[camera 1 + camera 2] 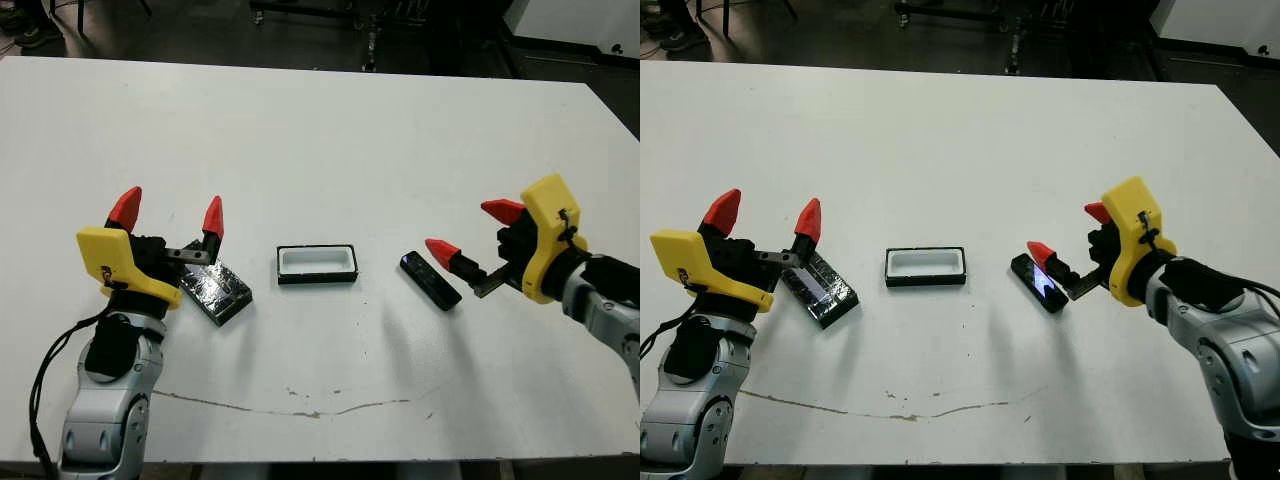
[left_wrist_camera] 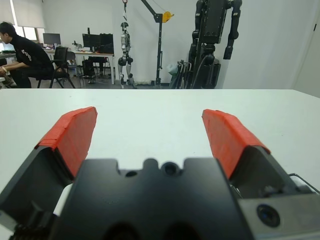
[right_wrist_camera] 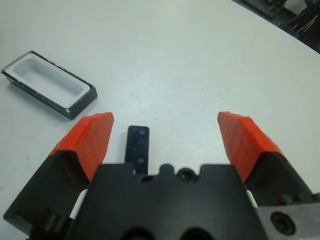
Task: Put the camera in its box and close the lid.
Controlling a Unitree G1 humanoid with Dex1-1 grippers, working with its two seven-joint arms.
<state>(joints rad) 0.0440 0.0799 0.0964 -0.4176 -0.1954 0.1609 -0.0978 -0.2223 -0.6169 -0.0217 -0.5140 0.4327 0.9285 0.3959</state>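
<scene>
The right hand could knock the camera sideways if it closes off-centre, since the bar lies angled under its fingers. It stands wide open, holding nothing. The box sits beyond it; the lid lies under the open left hand.

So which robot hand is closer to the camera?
The right gripper. It is open right beside the camera, which lies on the table. The left gripper is far off, open over the lid.
</scene>
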